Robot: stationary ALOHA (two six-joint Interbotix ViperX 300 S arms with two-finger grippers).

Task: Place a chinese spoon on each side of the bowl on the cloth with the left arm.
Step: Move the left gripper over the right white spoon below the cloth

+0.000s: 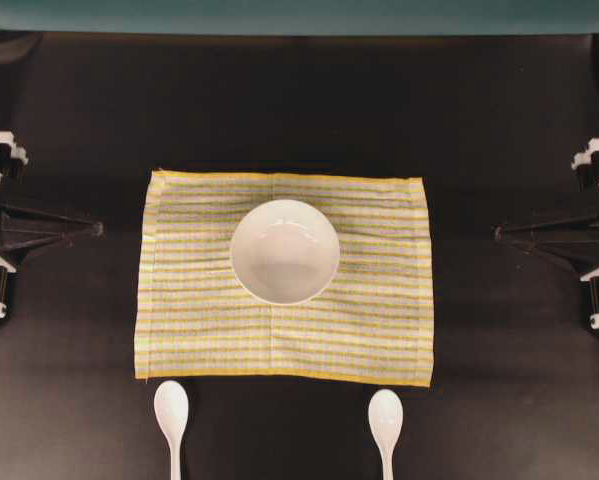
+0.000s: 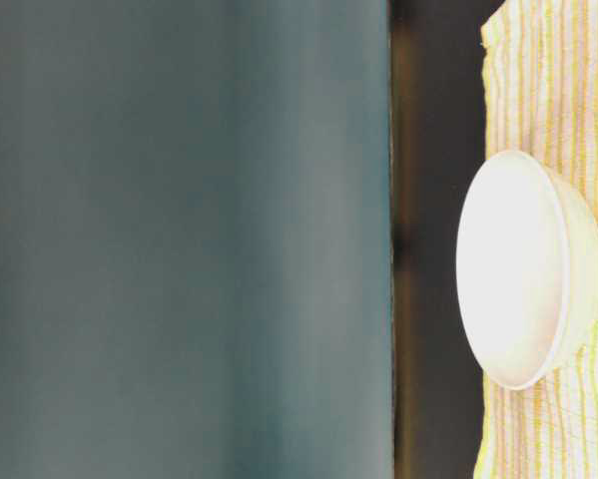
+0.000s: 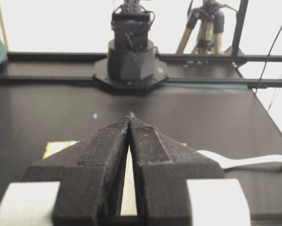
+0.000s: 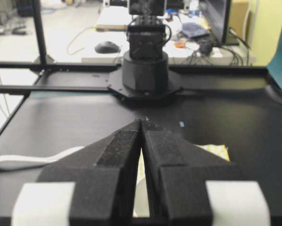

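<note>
Left black tool [image 1: 97,229] pressed together and empty at nine o'clock, round glossy white bowl [image 1: 285,251] centred on striped yellow woven cloth [image 1: 189,320]; step: none begun, next likely reaching seven o'clock white ceramic spoon [image 1: 171,410].

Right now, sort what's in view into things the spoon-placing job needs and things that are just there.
For the job:
- bowl
- striped cloth
- left spoon
- right spoon
- left pincer, shut

Just there:
- right pincer, shut
- teal backdrop
- tripod
- computer mouse
</note>
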